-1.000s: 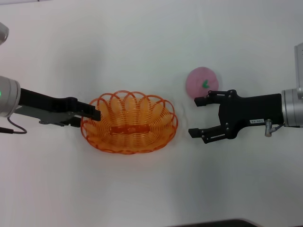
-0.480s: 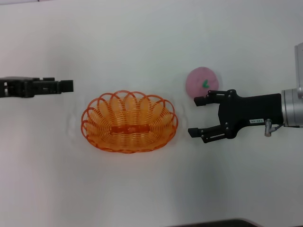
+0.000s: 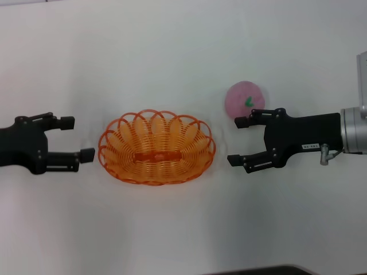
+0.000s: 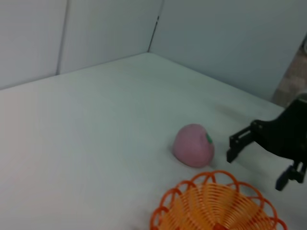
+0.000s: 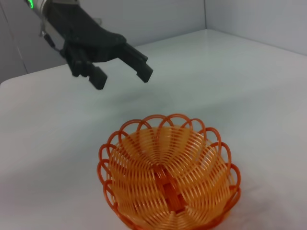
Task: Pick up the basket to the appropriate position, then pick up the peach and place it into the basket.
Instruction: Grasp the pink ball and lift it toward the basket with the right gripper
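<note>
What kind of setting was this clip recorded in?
Probably a lab test bench: a plain white table boxed in by blank panels, holding only an orange basket and a pink peach. The open left gripper and right gripper flank the basket.

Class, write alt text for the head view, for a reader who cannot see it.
An oval orange woven basket sits empty on a white table between two open black grippers, the left gripper and right gripper. A round pink peach lies just beyond the right gripper.
</note>
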Tool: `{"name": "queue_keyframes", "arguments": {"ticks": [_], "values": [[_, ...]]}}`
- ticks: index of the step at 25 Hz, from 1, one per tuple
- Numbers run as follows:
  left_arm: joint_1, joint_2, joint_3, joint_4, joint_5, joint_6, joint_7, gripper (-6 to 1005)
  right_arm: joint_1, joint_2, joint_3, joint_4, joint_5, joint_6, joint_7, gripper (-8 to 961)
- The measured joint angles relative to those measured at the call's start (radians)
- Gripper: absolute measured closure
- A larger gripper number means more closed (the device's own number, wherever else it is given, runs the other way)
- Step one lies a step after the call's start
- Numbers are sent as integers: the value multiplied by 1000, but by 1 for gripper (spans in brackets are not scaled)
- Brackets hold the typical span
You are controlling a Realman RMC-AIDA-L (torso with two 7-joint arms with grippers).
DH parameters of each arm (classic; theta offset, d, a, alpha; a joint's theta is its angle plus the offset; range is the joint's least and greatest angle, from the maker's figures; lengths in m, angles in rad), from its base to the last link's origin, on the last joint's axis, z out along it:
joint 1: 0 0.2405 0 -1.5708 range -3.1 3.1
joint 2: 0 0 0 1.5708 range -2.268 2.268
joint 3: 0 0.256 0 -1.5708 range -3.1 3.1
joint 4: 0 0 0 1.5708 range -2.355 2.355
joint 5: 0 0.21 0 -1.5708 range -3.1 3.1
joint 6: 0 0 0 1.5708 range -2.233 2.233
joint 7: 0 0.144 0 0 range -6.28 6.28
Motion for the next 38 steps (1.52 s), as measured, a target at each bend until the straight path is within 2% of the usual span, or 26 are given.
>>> {"name": "queue_keyframes", "arguments": {"ticks": [5, 6, 8, 13, 18, 25, 29, 31, 38], "values": [[42, -17, 0, 12, -3, 25, 109, 51, 0, 0, 1, 0, 0, 0, 0, 9], [74, -34, 0, 32, -3, 28, 158, 51, 0, 0, 1, 0, 0, 0, 0, 9], [113, -47, 3, 51, -5, 38, 198, 52, 0, 0, 3, 0, 0, 0, 0, 9], [162, -51, 4, 39, -8, 82, 223, 52, 1, 0, 7, -6, 1, -1, 0, 9], [192, -55, 2, -40, -8, 89, 309, 52, -2, 0, 9, -8, 1, -4, -7, 9], [191, -56, -4, -106, -9, 47, 379, 51, 0, -1, 31, -15, 3, -35, -9, 9], [188, -56, -6, -107, -17, 33, 373, 126, -4, -2, 50, -41, 3, -65, -2, 9], [187, -56, -10, -107, -21, 28, 369, 163, -7, -3, 64, -66, 3, -100, 24, 9], [193, -55, -15, -108, -22, 23, 369, 145, -6, -7, 90, -192, -8, -172, 193, 9]]}}
